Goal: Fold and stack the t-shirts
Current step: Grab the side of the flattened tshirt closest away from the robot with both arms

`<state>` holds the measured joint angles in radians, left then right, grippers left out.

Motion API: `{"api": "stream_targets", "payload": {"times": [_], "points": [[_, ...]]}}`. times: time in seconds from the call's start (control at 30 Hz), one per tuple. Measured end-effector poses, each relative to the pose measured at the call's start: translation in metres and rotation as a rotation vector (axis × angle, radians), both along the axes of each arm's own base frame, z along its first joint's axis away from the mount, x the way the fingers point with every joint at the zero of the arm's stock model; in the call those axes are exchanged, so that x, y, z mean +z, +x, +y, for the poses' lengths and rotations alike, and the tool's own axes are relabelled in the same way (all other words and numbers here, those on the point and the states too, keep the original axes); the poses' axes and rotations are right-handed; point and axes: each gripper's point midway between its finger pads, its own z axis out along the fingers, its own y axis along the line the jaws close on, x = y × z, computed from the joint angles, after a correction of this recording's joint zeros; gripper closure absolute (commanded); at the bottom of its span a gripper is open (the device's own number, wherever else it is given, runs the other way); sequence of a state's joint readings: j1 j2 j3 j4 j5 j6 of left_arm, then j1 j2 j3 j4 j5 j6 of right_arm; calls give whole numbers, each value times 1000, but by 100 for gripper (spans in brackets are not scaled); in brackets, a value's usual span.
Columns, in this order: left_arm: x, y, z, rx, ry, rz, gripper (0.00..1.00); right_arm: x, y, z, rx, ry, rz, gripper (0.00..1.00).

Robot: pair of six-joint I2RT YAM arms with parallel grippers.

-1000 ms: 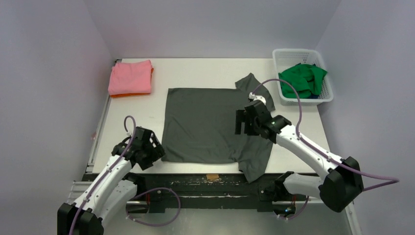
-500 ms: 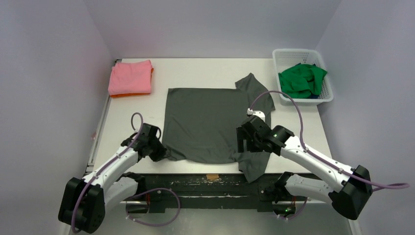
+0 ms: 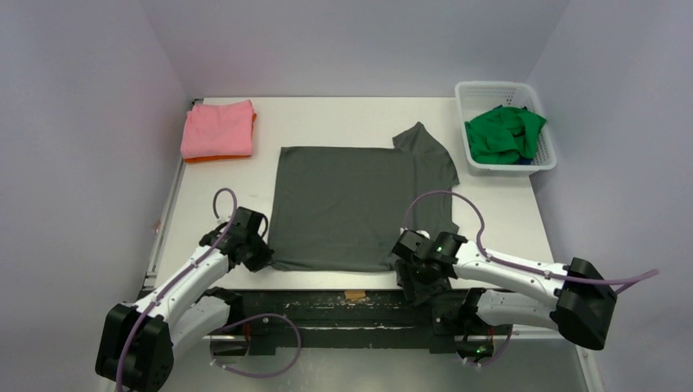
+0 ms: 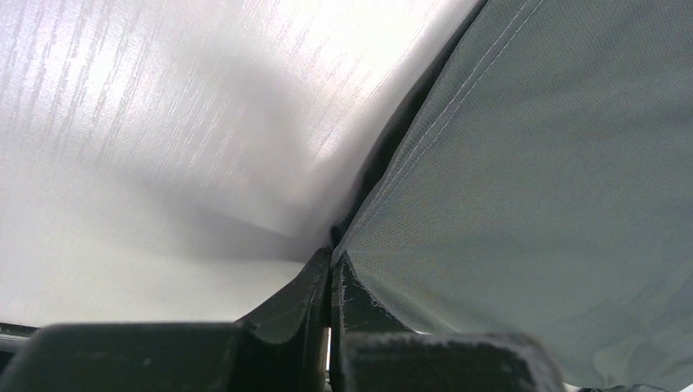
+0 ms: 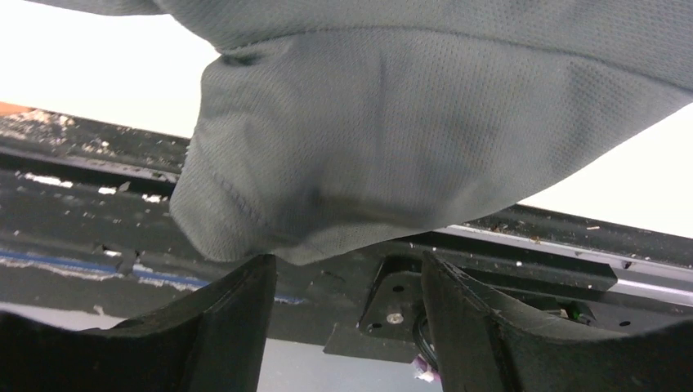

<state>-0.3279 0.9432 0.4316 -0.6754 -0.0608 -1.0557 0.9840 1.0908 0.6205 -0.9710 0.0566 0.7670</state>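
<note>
The dark grey t-shirt (image 3: 339, 204) lies spread flat mid-table, one sleeve (image 3: 425, 147) pointing to the far right. My left gripper (image 3: 260, 255) is at its near left corner. In the left wrist view the jaws (image 4: 331, 253) are shut, with the hemmed corner of the cloth (image 4: 556, 163) pinched at their tips. My right gripper (image 3: 413, 273) is low at the table's near edge, where the near right part of the shirt hangs over. In the right wrist view it (image 5: 345, 260) stands open under a hanging fold (image 5: 409, 122) that brushes the left fingertip (image 5: 260, 265).
A folded pink t-shirt (image 3: 218, 128) lies on an orange one (image 3: 219, 158) at the far left. The white lattice basket (image 3: 490, 85) at the far right holds a crumpled green t-shirt (image 3: 504, 133). Below the table's near edge runs the dark frame rail (image 5: 82, 212).
My left gripper slid in to the shirt's near left corner and shut on it. My right arm swung back from the shirt's right side to the near edge, its jaws narrowing.
</note>
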Motion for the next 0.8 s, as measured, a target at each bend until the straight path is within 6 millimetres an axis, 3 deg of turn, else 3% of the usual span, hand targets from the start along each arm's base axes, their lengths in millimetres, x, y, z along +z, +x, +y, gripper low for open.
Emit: {"api": "stream_targets", "payload": {"times": [0.17, 0.23, 0.33, 0.4, 0.6, 0.8], "points": [[0, 0, 1, 1, 3, 1, 100, -18, 2, 5, -17, -24, 15, 42], [0, 0, 1, 1, 4, 3, 100, -25, 5, 9, -20, -30, 16, 49], [0, -1, 1, 1, 7, 7, 100, -31, 10, 8, -38, -58, 2, 83], [0, -2, 2, 2, 9, 9, 100, -31, 14, 6, -60, -72, -19, 100], [5, -5, 5, 5, 13, -4, 100, -21, 19, -6, -121, -91, -81, 100], [14, -9, 6, 4, 11, -22, 100, -4, 11, -10, -122, -38, -82, 100]]}}
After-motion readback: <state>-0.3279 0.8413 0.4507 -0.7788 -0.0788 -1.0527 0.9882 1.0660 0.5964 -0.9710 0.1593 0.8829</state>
